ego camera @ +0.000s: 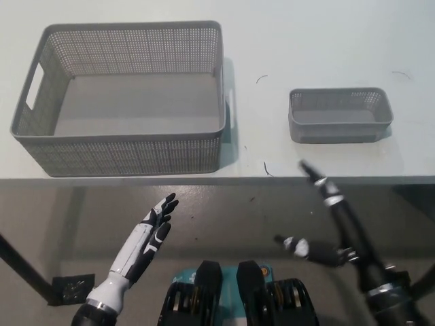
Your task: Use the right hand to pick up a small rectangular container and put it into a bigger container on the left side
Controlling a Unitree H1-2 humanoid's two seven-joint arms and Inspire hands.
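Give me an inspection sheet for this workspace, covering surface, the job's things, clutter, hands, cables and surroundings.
Surface: white table, with a few small dark marks near its front edge.
Job's things: small grey basket on the table's right, nothing in it; large grey basket on the left, upright, nothing in it. The two stand apart.
Clutter: nothing seen.
Hands: right hand open, raised in front of the table's front edge, one fingertip reaching toward the small basket without touching it; left hand open, resting low before the table.
Cables: nothing seen.
Surroundings: grey floor under the table; a dark table leg with a foot plate at lower left.
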